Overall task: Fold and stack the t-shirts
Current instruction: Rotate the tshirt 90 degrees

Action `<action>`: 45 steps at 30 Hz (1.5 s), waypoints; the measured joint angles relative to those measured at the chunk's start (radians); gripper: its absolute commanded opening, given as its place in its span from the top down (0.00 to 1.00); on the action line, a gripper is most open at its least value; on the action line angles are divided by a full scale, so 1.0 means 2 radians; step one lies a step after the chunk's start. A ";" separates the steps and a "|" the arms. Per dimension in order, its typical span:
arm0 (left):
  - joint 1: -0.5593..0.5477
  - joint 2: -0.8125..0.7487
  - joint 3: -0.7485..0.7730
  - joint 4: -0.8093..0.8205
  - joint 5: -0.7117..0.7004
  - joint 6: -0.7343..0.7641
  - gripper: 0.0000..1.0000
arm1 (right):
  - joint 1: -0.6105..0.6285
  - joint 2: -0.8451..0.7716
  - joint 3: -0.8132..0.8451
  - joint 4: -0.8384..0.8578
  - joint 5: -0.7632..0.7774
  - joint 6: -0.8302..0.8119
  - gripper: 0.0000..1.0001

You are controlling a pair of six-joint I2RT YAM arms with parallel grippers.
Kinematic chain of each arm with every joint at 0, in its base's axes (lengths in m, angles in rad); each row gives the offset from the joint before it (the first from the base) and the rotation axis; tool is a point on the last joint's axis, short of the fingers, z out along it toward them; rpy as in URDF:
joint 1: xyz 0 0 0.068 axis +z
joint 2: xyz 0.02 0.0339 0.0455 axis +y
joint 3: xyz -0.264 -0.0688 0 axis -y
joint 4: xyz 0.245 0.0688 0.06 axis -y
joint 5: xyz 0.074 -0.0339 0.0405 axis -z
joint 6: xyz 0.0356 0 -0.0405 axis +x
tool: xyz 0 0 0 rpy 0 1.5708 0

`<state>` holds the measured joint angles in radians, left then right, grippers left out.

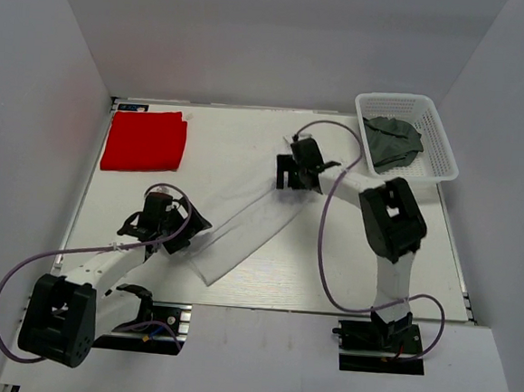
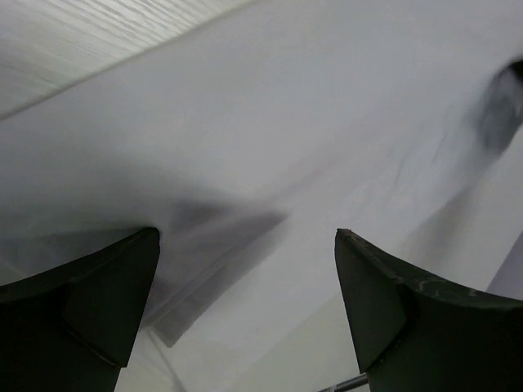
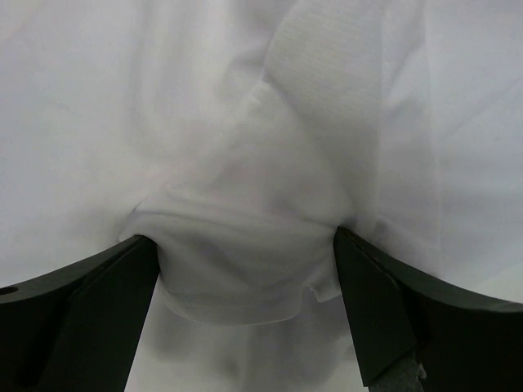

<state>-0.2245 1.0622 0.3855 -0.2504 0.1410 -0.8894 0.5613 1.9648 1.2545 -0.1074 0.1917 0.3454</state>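
The white t-shirt [image 1: 250,231] lies as a long folded strip running diagonally across the middle of the table. My left gripper [image 1: 183,226] is at its lower left end. In the left wrist view the gripper [image 2: 245,245] stands open just over flat white cloth [image 2: 286,122]. My right gripper [image 1: 300,174] is at the strip's upper right end. In the right wrist view the gripper [image 3: 245,245] is open, with a bunched fold of the white shirt [image 3: 245,147] lying between its fingers. The bright red t-shirt [image 1: 145,140] lies folded at the back left. The dark grey-green t-shirt [image 1: 393,141] lies crumpled in the basket.
The white plastic lattice basket [image 1: 435,128] stands at the back right corner of the table. Purple cables loop from both arms over the table's near part. Grey walls close in the table on three sides.
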 measured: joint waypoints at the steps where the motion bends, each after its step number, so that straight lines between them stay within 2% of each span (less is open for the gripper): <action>1: -0.006 0.004 -0.001 0.006 0.006 -0.001 0.00 | -0.006 0.030 0.040 -0.001 -0.005 -0.014 0.10; 3: -0.018 0.014 -0.006 0.030 0.026 -0.002 0.00 | -0.015 0.085 0.116 0.002 -0.027 -0.042 0.10; 8: -0.055 0.054 0.003 0.071 0.061 -0.005 0.00 | -0.023 0.163 0.227 0.004 -0.091 -0.116 0.10; 13: -0.093 0.083 0.018 0.086 0.076 -0.003 0.00 | -0.024 0.221 0.334 -0.048 -0.132 -0.175 0.10; 21: -0.146 0.099 0.038 0.070 0.078 -0.001 0.00 | -0.023 0.177 0.277 -0.073 -0.163 -0.250 0.10; 31: -0.218 0.113 0.056 0.051 0.072 -0.017 0.00 | -0.024 0.168 0.273 -0.110 -0.224 -0.282 0.10; 40: -0.298 0.136 0.104 -0.041 0.090 0.004 0.00 | -0.019 0.168 0.273 -0.110 -0.163 -0.287 0.10; 45: -0.317 0.148 0.151 -0.111 0.059 0.043 0.00 | -0.018 0.157 0.273 -0.127 -0.146 -0.296 0.10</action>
<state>-0.8585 1.3575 0.6868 -0.4732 0.2584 -0.8032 0.5251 2.2795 1.8000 -0.3614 -0.0994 -0.2462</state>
